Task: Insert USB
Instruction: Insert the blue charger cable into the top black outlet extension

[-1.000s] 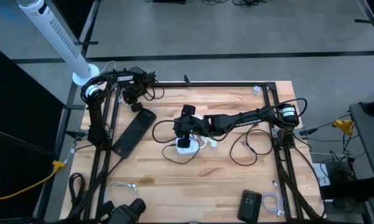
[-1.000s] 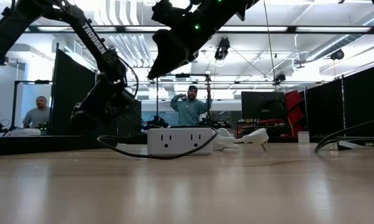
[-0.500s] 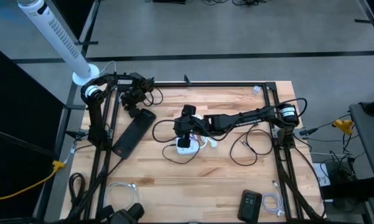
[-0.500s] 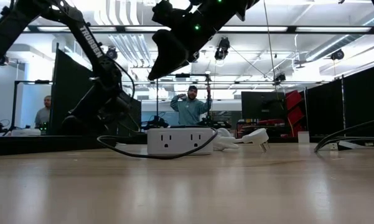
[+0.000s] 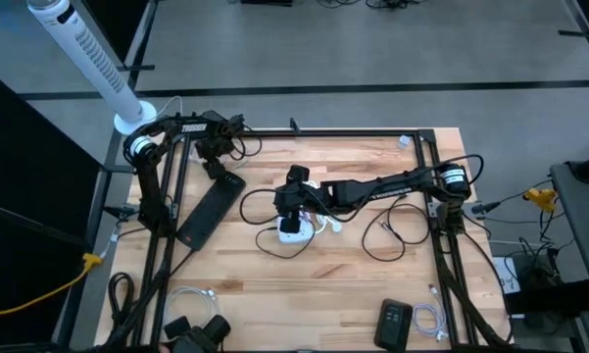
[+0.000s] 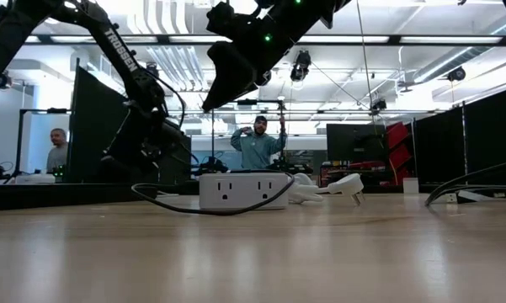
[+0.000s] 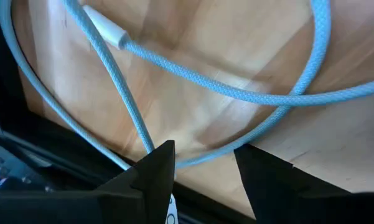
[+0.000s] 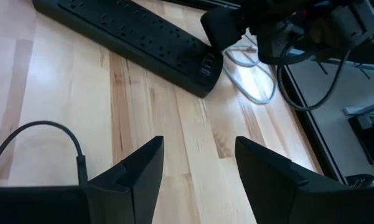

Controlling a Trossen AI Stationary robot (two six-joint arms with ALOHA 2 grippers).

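L claw [image 7: 204, 152] at back-left corner of bench [image 5: 372, 294], just off the near end of black strip [image 5: 208, 211]. Jaws now visibly apart in L wrist view, wider than a sec ago, when they were near shut. Nothing gripped between the pads. Arm also shifted a bit over that corner since then, wrist swung slightly.

USB cable [image 7: 236, 93], pale blue braided, lying loose on the wood right under L claw, looped. One strand runs behind one finger [image 7: 162, 168]; can't tell if touching. White plug [image 7: 102, 26] flat on bench, a little beyond the tips, not in any port.

From R wrist view: strip's end w/ USB ports [image 8: 206, 64] empty, cable [image 8: 252, 84] coiled just beside it, L claw hanging over both.

R claw [image 8: 199, 143] unchanged: parked above white outlet block [image 5: 292, 230] mid-bench, jaws wide, empty. Looks like waiting.

Meaning for task, as a guess: either a let-go of the cable or, more likely, opening up ahead of a pick. Either way, insert not started; plug is free and ports are clear.

Next prob. needs: line up on the plug body, not the braid, close on it, then turn it to face the strip's end. Risk: grabbing the soft cable, so plug flops and won't aim.
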